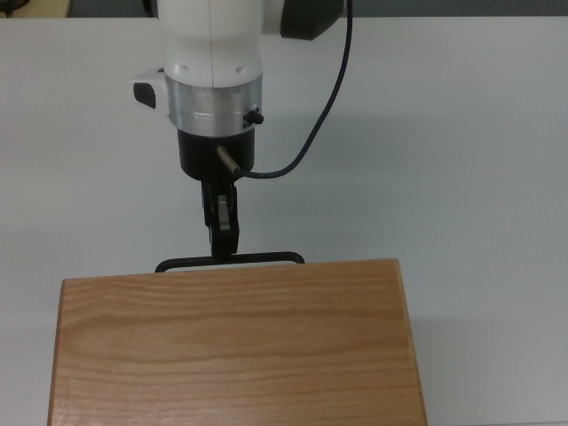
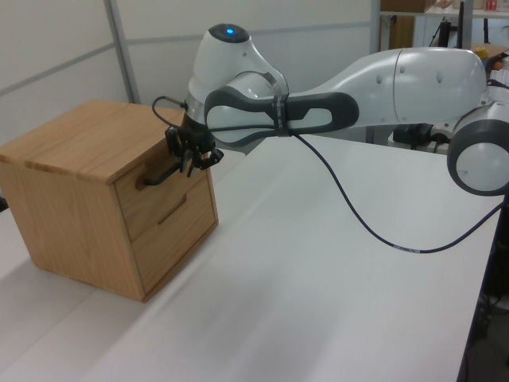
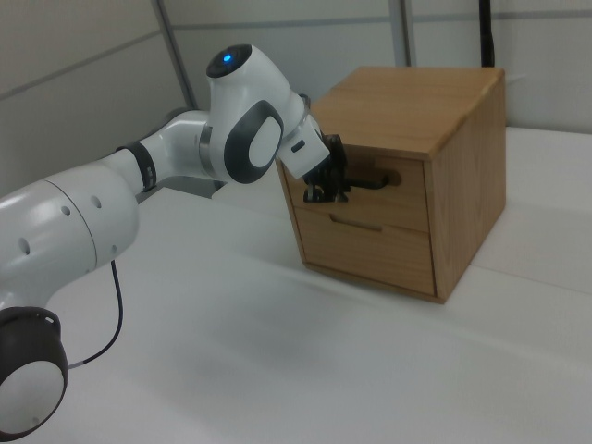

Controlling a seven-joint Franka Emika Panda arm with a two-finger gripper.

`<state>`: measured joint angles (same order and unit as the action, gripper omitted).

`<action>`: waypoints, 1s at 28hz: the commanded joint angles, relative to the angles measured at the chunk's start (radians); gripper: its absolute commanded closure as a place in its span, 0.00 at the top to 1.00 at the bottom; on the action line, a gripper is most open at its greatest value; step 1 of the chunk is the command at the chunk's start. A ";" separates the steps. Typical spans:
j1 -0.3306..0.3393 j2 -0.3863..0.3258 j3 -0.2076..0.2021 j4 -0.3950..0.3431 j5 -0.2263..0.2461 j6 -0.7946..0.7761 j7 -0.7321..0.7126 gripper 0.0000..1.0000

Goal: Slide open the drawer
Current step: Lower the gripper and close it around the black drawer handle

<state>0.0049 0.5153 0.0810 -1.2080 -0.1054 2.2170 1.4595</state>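
Hand [image 1: 224,241] at black handle [image 1: 266,258] of closed drawer [image 2: 163,191] in cabinet [image 2: 71,175].

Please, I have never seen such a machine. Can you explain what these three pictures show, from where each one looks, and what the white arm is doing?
The white machine is a robot arm with one grasping tool at its end. All three pictures show the same moment. The top view looks straight down; the left view and the right view look from two opposite sides of the white table.

On the table stands a wooden cabinet. Its front has two drawers, one above the other. The upper drawer has a thin black bar handle; it looks shut, or nearly shut. The lower one has only a narrow groove.

The tool is at the handle, near the middle of the bar. A black cable hangs from the arm. Nothing else lies on the table in these pictures.
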 commanded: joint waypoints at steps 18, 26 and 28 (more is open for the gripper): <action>0.003 -0.040 0.002 0.021 -0.007 0.016 0.004 0.83; -0.002 -0.052 0.003 0.025 -0.005 0.038 -0.005 0.83; -0.002 -0.038 0.000 0.034 -0.005 0.064 -0.005 0.83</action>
<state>0.0042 0.4599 0.0833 -1.1755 -0.1055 2.2222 1.4589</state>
